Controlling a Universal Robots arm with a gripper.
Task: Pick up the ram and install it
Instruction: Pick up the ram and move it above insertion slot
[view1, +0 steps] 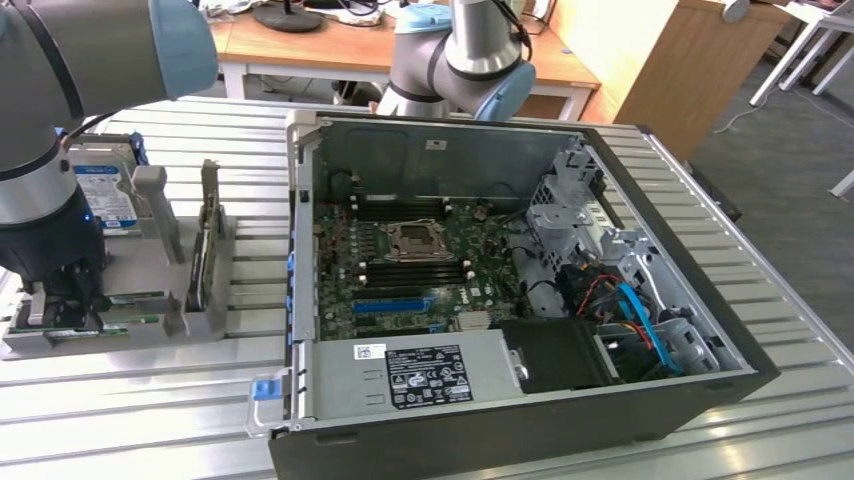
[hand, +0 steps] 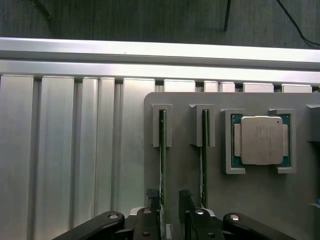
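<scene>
ram, where is it right now?
standing on edge in a narrow slot of the grey fixture, which lies on the ribbed metal counter
and the tool?
low over that fixture, its two fingers apart with a clear gap. the ram's near end runs into that gap, closer to one finger than the other; whether it touches that finger i cannot tell
anything beside it?
a second stick in the next slot, just outside the fingers, and past it a silver processor in its own pocket
what does the exterior view add?
the arm reaches down at that view's left, with a boxy drive upright behind it. the open computer case lies beside the fixture, toward that view's right, its motherboard facing up
so the ram is not in the case?
no, it sits in the fixture's slot
</scene>
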